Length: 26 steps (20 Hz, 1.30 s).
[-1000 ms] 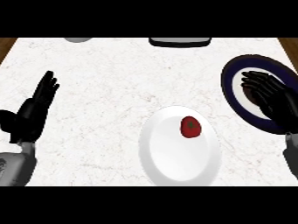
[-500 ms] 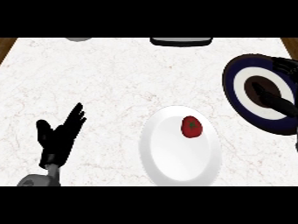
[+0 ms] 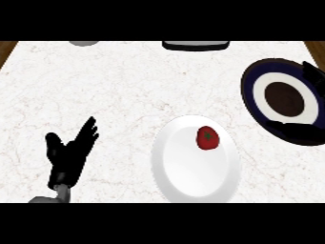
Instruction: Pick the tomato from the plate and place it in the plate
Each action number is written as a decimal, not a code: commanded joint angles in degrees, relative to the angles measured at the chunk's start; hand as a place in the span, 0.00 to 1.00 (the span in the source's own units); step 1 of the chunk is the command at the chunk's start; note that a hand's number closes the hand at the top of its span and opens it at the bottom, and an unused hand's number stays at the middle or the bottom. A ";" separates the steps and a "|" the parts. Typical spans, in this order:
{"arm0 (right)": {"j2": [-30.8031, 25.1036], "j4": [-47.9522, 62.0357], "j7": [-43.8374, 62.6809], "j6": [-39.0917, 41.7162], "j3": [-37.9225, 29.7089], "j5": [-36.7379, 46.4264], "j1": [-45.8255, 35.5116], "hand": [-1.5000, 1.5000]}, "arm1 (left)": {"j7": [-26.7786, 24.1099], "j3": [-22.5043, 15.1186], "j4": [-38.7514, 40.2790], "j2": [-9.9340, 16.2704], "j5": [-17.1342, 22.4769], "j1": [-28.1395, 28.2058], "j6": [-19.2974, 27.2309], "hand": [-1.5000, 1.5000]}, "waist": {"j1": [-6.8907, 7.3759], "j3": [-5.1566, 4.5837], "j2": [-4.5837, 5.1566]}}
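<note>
A red tomato (image 3: pixel 207 138) lies on the upper right part of a white plate (image 3: pixel 191 177) near the counter's front. To the right and further back sits a dark blue plate (image 3: pixel 253 82) with a white ring and a brown middle. My right hand (image 3: pixel 324 86) is at the view's right edge, open, with its fingers over that plate's right rim and its thumb on the lower rim. It holds nothing. My left hand (image 3: pixel 68 153) rests open at the lower left, fingers up, well left of the white plate.
A dark flat object (image 3: pixel 195 45) lies at the counter's back edge, and a grey round object (image 3: pixel 84 43) at the back left. Wood shows beyond the marble top at both upper corners.
My right hand has slid rightward off the dark plate's middle, uncovering its brown centre. My left hand has come down and inward toward the lower edge. The tomato has not moved.
</note>
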 commanded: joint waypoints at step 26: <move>11.46 -9.64 41.94 17.75 20.45 29.50 -3.97 0.00 | 2.92 0.87 -2.96 -3.24 -3.29 1.69 -0.48 0.50 | 0.27 0.07 0.12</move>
